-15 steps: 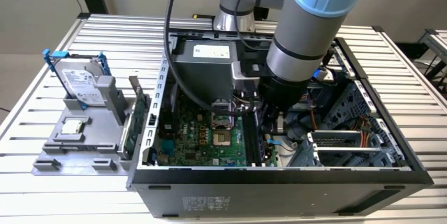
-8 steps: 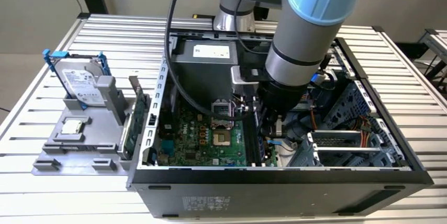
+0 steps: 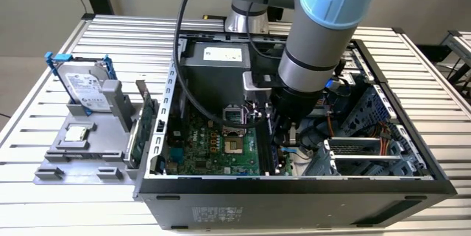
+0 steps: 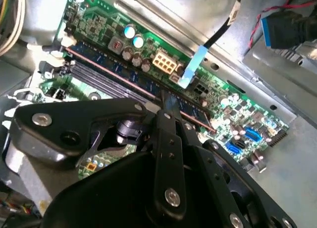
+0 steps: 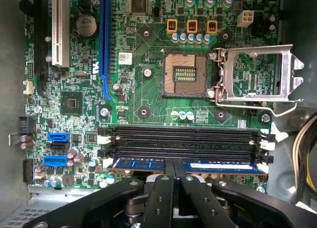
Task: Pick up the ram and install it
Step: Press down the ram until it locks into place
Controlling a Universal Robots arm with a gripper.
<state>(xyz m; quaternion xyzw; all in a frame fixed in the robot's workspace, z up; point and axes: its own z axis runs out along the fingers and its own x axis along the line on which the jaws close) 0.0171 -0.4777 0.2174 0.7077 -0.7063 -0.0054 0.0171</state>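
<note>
Gripper down inside the case, fingers pressed together on the top edge of the ram, pinching it at about mid-length. Same grip in the second wrist view: fingertips closed on the thin blue-green stick.

Ram upright on its long edge, lying along the slot of the bank nearest the board edge, parallel to the empty black slots beside it. Lower edge apparently in or at the slot mouth; full seating not readable from either wrist view. White end latches visible on the neighbouring slots; latch state for the ram's own slot hard to judge.

Further out: motherboard with open CPU socket and its metal retention frame swung aside. Blue flat cable crossing above the board in the second wrist view, clear of the ram.

In the exterior view, arm reaching straight down into the case. Outside, on the exterior view's left, grey rack on the slatted table holding a hard drive in a blue frame.

Step in hand, by judgement: insertion, pickup already done. Next move calls for even, straight-down pressure, stick kept square to the slot, notch aligned, both latches free to close. Risk: tilt at one end, or a slip of the narrow pinch under load.
</note>
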